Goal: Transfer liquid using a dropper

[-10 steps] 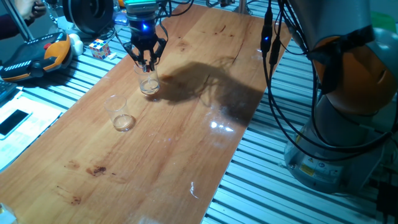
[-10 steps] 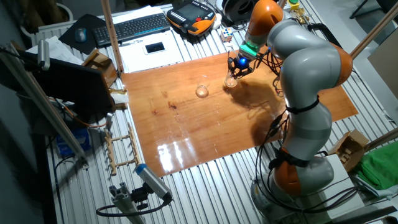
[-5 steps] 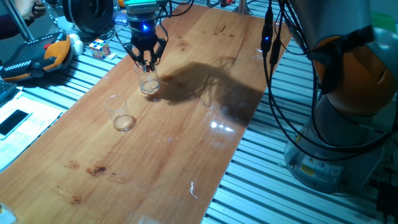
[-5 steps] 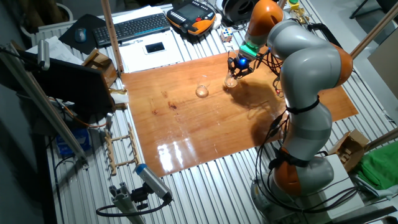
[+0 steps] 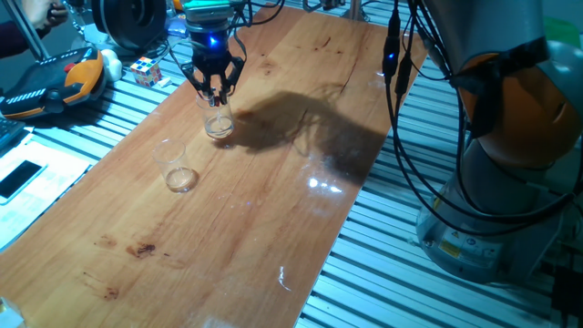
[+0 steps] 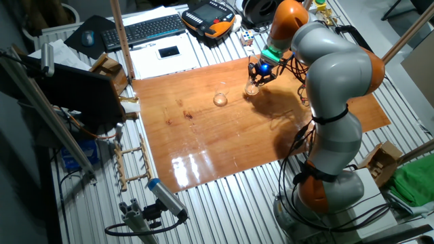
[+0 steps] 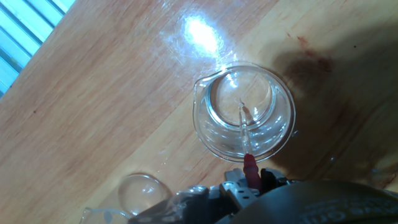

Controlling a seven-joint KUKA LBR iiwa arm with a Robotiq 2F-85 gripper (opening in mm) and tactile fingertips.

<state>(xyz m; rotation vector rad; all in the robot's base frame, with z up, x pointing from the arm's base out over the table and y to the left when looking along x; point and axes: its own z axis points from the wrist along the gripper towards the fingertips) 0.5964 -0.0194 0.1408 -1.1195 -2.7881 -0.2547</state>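
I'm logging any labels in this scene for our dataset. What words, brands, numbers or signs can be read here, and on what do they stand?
None can be read.
Black keyboard: key legends too small.
Orange and black handheld pendant: markings blurred.
Grey round robot base: sticker too blurred.
Clear plastic beaker, thin clear plastic dropper: no print visible.
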